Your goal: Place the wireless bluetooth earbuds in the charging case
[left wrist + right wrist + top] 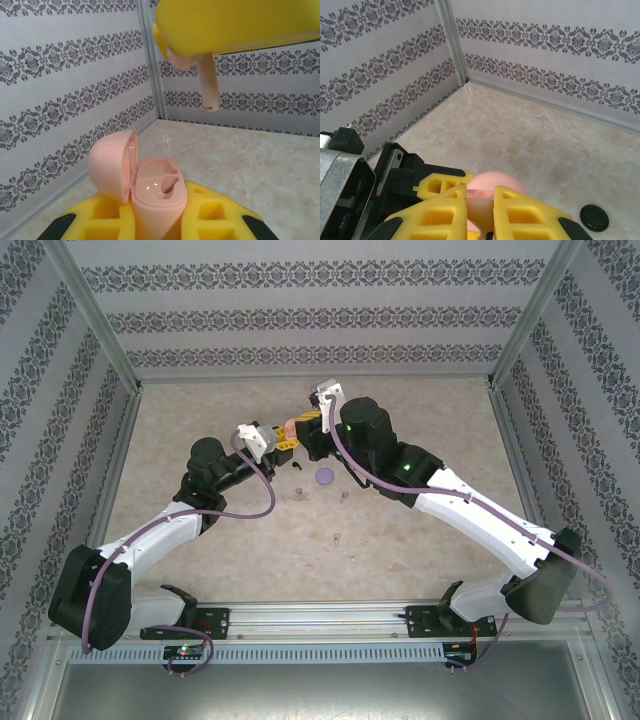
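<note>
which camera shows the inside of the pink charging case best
Left wrist: the charging case stands open, lid up, inside visible. Top external gives a tiny pink patch; right wrist, its rounded pink back.

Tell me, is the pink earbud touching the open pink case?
Apart. The left wrist view shows the earbud hanging above the open case, with a clear gap between them.
</note>
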